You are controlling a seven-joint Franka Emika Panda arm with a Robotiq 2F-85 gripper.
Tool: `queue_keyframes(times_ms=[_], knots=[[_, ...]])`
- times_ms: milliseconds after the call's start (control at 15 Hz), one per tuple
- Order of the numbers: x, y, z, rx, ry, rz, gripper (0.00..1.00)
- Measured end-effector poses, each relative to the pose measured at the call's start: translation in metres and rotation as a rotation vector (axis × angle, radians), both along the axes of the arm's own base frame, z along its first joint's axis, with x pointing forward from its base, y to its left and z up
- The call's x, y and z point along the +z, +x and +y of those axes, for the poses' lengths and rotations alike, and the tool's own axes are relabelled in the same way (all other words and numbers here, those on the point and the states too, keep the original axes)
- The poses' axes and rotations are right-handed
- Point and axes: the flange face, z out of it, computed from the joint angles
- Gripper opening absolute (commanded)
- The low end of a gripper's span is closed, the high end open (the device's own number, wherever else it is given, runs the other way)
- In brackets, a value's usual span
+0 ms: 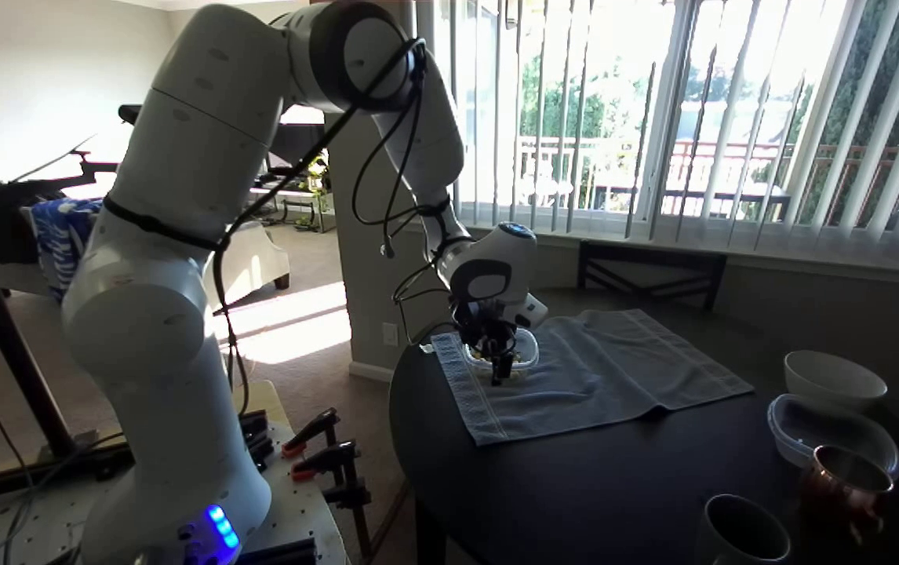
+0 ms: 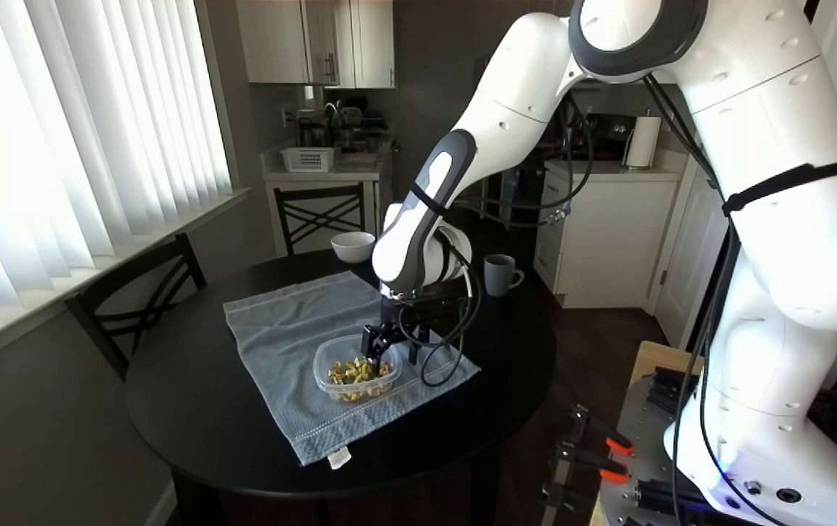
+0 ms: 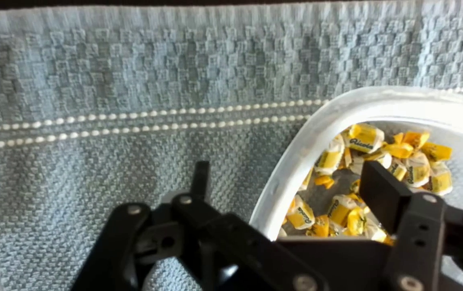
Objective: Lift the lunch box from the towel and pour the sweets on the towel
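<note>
Closest to the lens in the wrist view is the end effector (image 3: pixel 290 178), its fingers (image 3: pixel 383 196) spread well apart and gripping nothing. The rim of the lunch box (image 3: pixel 298 161) runs between them: one finger reaches over the inside, above the wrapped sweets (image 3: pixel 340 210), while its partner stands outside, over the towel (image 3: pixel 146 161). Whether either one touches plastic I cannot tell. The lunch box sits upright on the towel, by its stitched end, and the towel lies on a dark, round counter (image 2: pixel 192 409); all the sweets I can make out are inside the box. I take this for the lining-up before the grasp, with the lift and the pour yet to be done. The next move should call for seating the fingers either side of that wall, lower if need be, then pinching the wall alone without catching a sweet, and raising the box level before tipping it. Held by one side only, the loaded box may sag or twist. As for pose, in both exterior views the arm (image 1: pixel 210 141) climbs steeply, bends over at its highest part and slopes down toward the counter, ending with the end effector pointing downward at the box.
</note>
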Motion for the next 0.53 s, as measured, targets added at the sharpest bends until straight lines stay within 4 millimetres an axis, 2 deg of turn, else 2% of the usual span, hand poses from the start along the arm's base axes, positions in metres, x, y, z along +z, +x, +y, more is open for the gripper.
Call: queue_keyframes(times_ms=[533], knots=[[0.0018,0.0018,-0.0098,-0.039,0.007,-0.008,0.12]])
